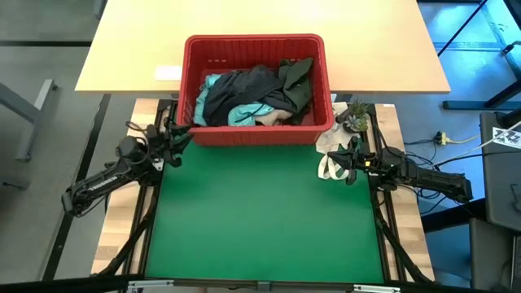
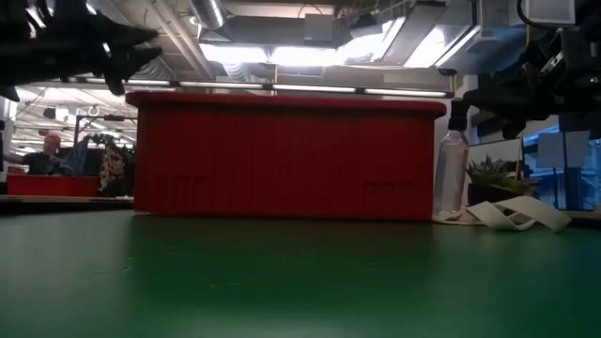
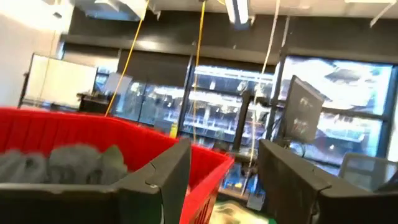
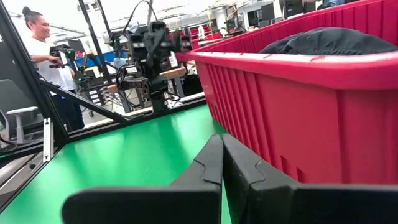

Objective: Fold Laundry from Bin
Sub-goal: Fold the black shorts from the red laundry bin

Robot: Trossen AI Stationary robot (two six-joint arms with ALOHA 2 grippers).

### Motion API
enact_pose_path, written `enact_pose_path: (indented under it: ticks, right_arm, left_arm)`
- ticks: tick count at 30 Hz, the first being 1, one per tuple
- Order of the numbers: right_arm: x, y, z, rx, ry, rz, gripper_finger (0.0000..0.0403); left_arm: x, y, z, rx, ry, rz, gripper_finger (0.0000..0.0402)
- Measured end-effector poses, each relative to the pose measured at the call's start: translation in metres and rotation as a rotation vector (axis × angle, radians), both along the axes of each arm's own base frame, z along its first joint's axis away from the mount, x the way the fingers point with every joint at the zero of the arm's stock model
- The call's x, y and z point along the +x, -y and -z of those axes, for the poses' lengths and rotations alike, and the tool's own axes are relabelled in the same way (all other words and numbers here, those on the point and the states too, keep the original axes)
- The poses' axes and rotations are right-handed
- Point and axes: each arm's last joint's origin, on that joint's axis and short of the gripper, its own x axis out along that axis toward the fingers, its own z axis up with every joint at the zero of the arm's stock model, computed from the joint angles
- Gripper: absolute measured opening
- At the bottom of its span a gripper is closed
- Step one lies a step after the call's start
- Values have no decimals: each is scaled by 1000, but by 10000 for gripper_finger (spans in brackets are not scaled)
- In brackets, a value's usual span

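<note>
Fingers of the left gripper [image 1: 181, 135] stand spread apart with nothing between them, hovering just off the near left corner of the bin [image 1: 254, 135], above the green mat [image 1: 260, 220] on the desk [image 1: 114, 244]. Across the mat, the right gripper [image 1: 345, 159] has its fingers pressed together and empty, near the bin's right near corner and just over a white cloth bag [image 1: 329, 159] with loop handles. The red bin sits at the far edge of the mat, and the laundry [image 1: 254, 96] lies heaped inside it (dark grey, teal, olive and a bit of tan showing). A small potted plant [image 1: 354, 115] stands beside the bin's right wall. In the right wrist view, a person [image 4: 46, 56] stands beyond the desk.
</note>
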Motion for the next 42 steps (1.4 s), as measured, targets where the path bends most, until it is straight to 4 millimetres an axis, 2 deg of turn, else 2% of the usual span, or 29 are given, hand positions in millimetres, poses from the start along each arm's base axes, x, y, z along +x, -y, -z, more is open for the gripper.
enact_pose_path:
  ticks: [9,15,19,26,32,38,42]
  right_arm:
    - [0,0,0,-7,-1,2,1]
    - [0,0,-1,-8,10,4,4]
    - [0,0,-2,-9,17,8,29]
    - [0,0,-2,-9,17,7,93]
    - [0,0,-2,-9,18,2,110]
    - [0,0,-2,-9,18,0,110]
    - [0,0,-2,-9,18,0,111]
  left_arm:
    - [2,1,-18,-9,45,-36,186]
    - [15,-7,-41,-61,-22,-55,183]
    - [36,-19,-63,-117,-136,-104,182]
    - [89,-51,-98,-151,-363,-214,182]
    - [131,-84,-122,-125,-532,-324,182]
    - [160,-123,-128,-133,-676,-382,182]
    - [175,-144,-114,-142,-787,-399,182]
